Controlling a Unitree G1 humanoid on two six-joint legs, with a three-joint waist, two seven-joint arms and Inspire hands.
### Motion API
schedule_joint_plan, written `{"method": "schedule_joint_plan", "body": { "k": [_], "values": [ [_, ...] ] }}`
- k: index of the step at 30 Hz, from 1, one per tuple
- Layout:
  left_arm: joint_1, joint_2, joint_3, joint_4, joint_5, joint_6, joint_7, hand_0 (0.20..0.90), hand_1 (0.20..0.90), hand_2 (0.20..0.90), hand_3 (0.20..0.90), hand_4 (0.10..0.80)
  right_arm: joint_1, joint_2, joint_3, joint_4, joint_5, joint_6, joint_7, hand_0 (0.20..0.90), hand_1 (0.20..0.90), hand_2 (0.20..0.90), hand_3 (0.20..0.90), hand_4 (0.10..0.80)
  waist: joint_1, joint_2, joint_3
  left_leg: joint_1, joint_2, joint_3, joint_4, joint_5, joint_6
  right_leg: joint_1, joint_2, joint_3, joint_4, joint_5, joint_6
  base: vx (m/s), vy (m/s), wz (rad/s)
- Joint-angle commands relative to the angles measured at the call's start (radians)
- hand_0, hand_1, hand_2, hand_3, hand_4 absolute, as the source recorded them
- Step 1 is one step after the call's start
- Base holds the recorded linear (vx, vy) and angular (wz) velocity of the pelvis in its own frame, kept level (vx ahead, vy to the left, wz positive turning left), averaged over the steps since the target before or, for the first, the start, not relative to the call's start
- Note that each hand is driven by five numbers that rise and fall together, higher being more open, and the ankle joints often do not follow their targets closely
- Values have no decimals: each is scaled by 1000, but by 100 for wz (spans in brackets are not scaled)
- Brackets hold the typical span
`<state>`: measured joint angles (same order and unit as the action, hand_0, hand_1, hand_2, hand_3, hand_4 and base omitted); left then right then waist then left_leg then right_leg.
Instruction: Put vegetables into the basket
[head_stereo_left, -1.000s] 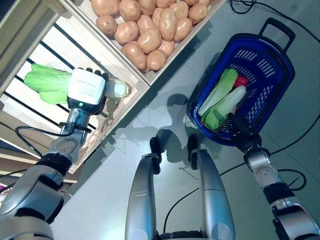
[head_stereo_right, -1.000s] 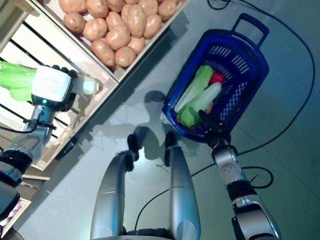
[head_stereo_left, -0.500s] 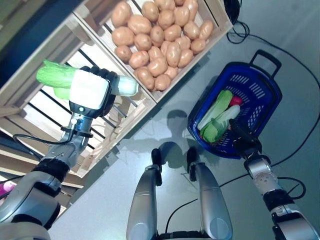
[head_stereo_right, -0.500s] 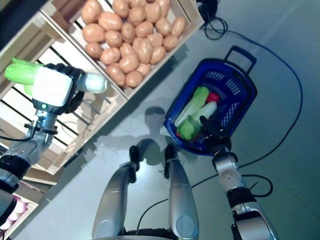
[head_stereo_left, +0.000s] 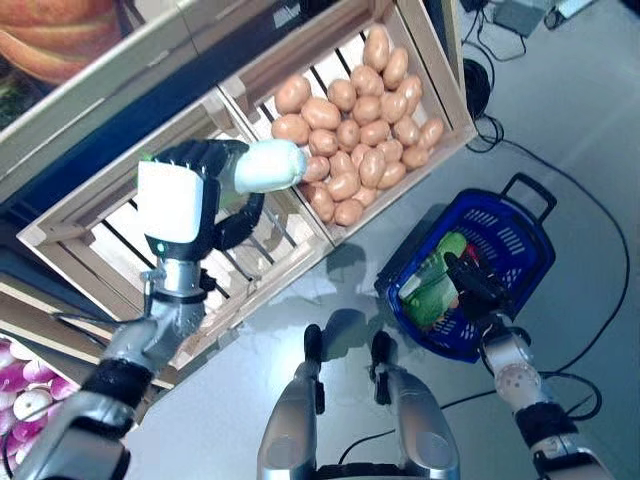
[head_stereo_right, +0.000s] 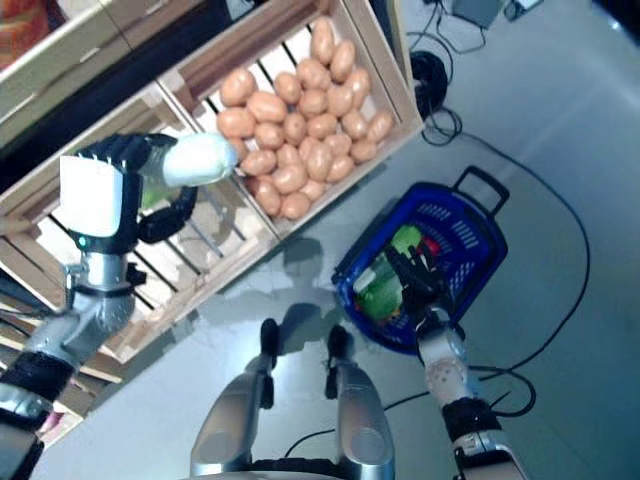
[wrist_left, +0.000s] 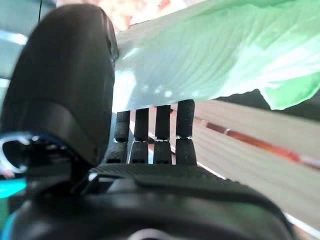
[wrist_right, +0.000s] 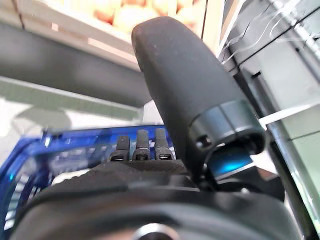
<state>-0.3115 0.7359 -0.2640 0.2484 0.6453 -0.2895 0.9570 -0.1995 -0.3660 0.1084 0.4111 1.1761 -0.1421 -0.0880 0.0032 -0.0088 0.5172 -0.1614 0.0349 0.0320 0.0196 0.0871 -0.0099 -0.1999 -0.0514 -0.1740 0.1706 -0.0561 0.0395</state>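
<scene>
Cabbage (head_stereo_left: 268, 166) wrapped firmly in the left hand (head_stereo_left: 200, 175), fingers (wrist_left: 159, 131) curled round the pale stalk end, which pokes out past the hand toward the potatoes (head_stereo_left: 355, 150) in the wooden crate (head_stereo_left: 425, 45). Leafy green end fanning out beyond the fingers in the wrist view. Held well above the slatted crate (head_stereo_left: 120, 235) below and behind the hand, nowhere near the blue basket (head_stereo_left: 520, 245) yet.

Right hand (head_stereo_left: 470, 282) open over the basket, not gripping anything, with other greens (head_stereo_left: 430, 295) and something red lying inside just past the fingers.

Step in hand, by the look of it: carrying the cabbage across to the basket. To do it well: keep the grip snug on the stalk, since the floppy leaves give nothing to hold. Swing across high enough to clear the crate edge and the potatoes. Come down over the open part beyond the right hand rather than on top of it, then lower before letting go so nothing bounces out. Basket still partly empty, so lay it lengthwise alongside the greens.

Compared with a second ago: cabbage lifted clear of the slatted crate, where the left hand already held it lower down. Whole view also swung, so more of the crates showing and the basket looking further off. Same open pose over the basket by the right hand.
</scene>
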Motion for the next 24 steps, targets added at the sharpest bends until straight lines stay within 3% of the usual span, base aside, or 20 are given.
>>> {"method": "schedule_joint_plan", "body": {
  "k": [1, 4, 7, 8, 10, 14, 17, 24],
  "values": [
    [17, -49, 119, -141, -137, -127, -50, 300, 300, 300, 300, 400, 70, 5, -50, -105, -106, -111, 17, 900, 900, 900, 900, 800, 11, -18, -206, 16, -42, -28, -37, -57, -51, 84, -45, -14, -146, 75, 61, 105, -21, -4],
    [81, -120, 169, -218, -317, -196, -186, 300, 300, 300, 300, 400, 110, 30, -56, -161, -149, -110, 39, 900, 900, 900, 900, 800, 11, -18, -234, 50, -36, -29, -53, -56, -50, 119, -41, -18, -160, 75, 61, 107, -15, 3],
    [124, -187, 181, -246, -536, -185, -309, 300, 300, 300, 300, 400, 130, 44, -56, -197, -185, -111, 51, 900, 900, 900, 900, 800, 12, -20, -255, 66, -38, -33, -48, -62, -48, 142, -40, -17, -170, 76, 62, 84, -18, 0],
    [146, -238, 176, -262, -672, -180, -414, 300, 300, 300, 300, 400, 136, 56, -52, -211, -198, -116, 56, 900, 900, 900, 900, 800, 16, -23, -272, 84, -38, -34, -50, -67, -45, 164, -41, -18, -188, 82, 65, 109, -37, 2],
    [161, -271, 156, -277, -758, -185, -508, 300, 300, 300, 300, 400, 135, 64, -42, -220, -219, -126, 72, 900, 900, 900, 900, 800, 19, -25, -286, 105, -40, -36, -56, -72, -44, 188, -42, -17, -214, 96, 69, 105, -33, 1],
    [195, -306, 120, -314, -896, -134, -638, 300, 300, 300, 300, 400, 144, 82, -24, -266, -202, -121, 133, 900, 900, 900, 900, 800, 22, -27, -312, 143, -37, -26, -67, -76, -42, 220, -47, -17, -246, 120, 76, 123, 4, -3],
    [216, -326, 92, -309, -1028, -47, -765, 300, 300, 300, 300, 400, 156, 74, -19, -323, -156, -95, 242, 900, 900, 900, 900, 800, 17, -26, -340, 172, -33, -12, -80, -79, -38, 239, -45, -14, -248, 118, 78, 118, 14, 0],
    [215, -313, 70, -305, -1107, 27, -879, 300, 300, 300, 300, 400, 158, 34, 7, -404, -117, -44, 417, 900, 900, 900, 900, 800, 15, -24, -368, 208, -36, 0, -84, -94, -31, 269, -47, -10, -254, 113, 83, 88, 0, -2]
  ]
}}
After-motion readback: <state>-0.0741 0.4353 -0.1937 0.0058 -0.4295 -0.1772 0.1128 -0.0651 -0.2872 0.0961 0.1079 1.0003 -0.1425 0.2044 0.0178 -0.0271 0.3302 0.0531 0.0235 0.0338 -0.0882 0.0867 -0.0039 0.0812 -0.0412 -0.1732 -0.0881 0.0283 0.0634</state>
